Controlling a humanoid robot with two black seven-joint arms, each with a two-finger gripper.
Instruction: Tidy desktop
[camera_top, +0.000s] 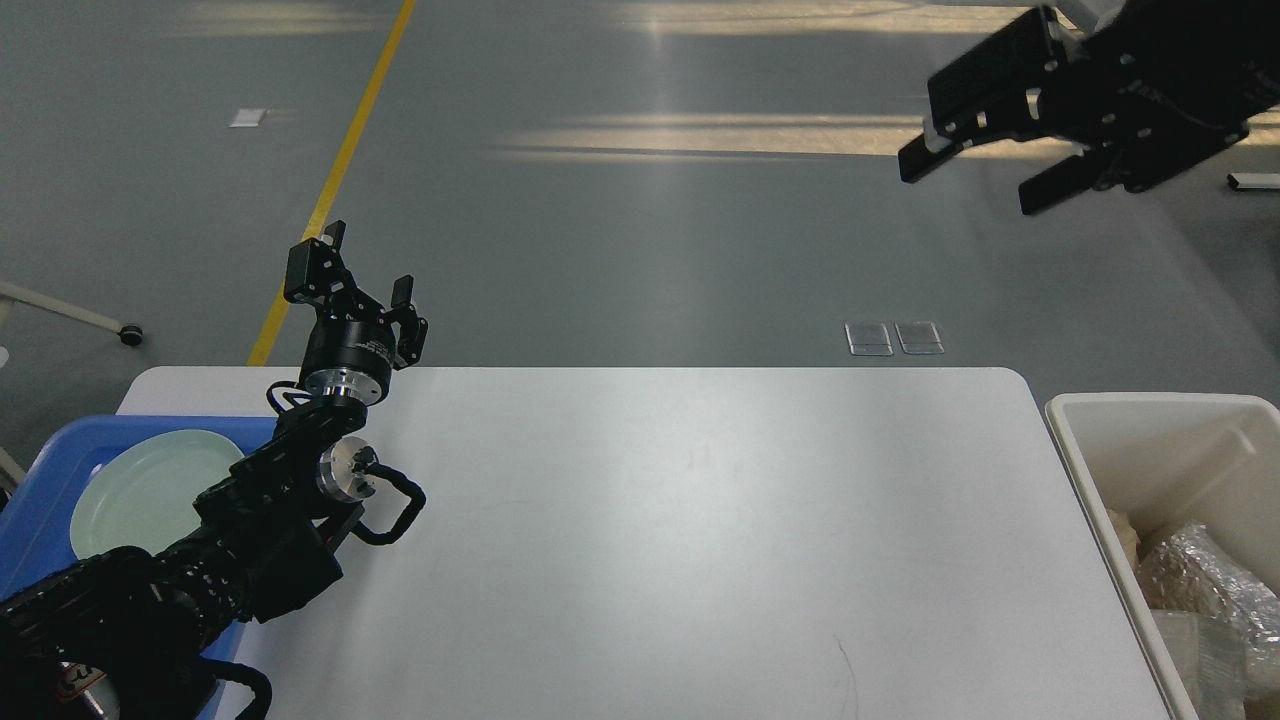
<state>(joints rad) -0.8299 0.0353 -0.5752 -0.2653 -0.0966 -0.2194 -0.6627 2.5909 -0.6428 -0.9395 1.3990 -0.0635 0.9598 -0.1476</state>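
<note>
The desktop (680, 540) is a big smooth white rectangular top with rounded corners, lying flat and filling most of the lower view. Its surface is a bit glossy, with a thin dark curved mark near the front edge.

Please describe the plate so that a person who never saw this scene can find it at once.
Start at the large white desktop and go to its left edge, where a blue plastic tray sits. The plate lies flat inside it, partly hidden by the left arm. It is the only round, pale green thing there.
</note>
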